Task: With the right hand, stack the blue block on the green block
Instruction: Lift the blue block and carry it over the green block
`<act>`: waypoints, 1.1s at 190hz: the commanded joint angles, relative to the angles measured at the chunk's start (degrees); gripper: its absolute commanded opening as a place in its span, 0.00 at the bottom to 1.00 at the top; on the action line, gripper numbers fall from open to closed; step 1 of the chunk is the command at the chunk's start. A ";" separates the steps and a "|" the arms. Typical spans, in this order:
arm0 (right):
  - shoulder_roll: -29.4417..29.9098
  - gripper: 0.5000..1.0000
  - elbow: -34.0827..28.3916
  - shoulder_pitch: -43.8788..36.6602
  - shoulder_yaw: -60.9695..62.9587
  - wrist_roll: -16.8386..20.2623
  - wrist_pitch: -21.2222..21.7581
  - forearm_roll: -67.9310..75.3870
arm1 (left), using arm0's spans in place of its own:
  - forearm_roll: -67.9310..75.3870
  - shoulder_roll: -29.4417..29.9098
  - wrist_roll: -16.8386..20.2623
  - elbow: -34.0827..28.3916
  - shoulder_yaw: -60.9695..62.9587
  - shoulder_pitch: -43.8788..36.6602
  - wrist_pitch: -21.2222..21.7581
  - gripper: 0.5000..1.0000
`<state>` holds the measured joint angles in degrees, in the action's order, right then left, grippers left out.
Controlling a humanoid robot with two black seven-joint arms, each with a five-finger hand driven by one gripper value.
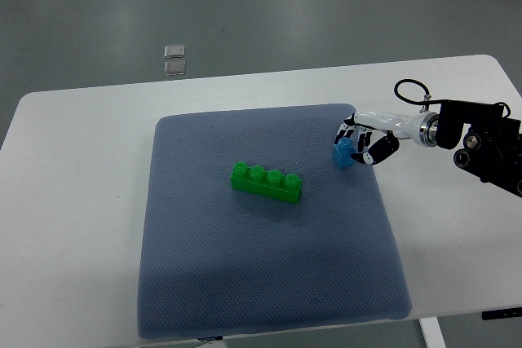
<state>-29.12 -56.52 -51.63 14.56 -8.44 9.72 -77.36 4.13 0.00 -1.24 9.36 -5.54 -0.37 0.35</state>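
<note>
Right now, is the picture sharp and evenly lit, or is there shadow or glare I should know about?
Top view: mostly sharp and evenly lit, no strong glare on the white table; a broad soft shadow darkens the near part of the blue-grey mat; the green block is crisp; the right hand around the blue block looks slightly soft.

A grey-blue mat (269,283) covers the white table (73,169).

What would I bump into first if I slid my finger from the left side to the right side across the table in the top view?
Bare white table → blue-grey mat → green block → blue block, held in the right hand → the robot's black arm.
</note>
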 commanded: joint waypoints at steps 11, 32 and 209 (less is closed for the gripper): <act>0.03 0.00 0.00 -0.93 -0.06 -0.17 0.22 -0.43 | 0.00 0.00 0.01 0.04 0.00 0.02 0.00 1.00; 0.03 0.00 -0.09 -1.89 -0.06 -0.79 0.30 -1.31 | 0.00 0.00 0.01 -0.05 0.00 0.02 0.00 1.00; 3.37 0.00 -3.34 -8.22 -1.82 -21.80 0.22 -5.53 | 0.00 0.00 0.01 -0.05 0.00 0.02 0.00 1.00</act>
<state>-26.73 -59.85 -59.73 13.47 -28.71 10.11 -82.46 4.13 0.00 -1.26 9.36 -5.54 -0.38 0.35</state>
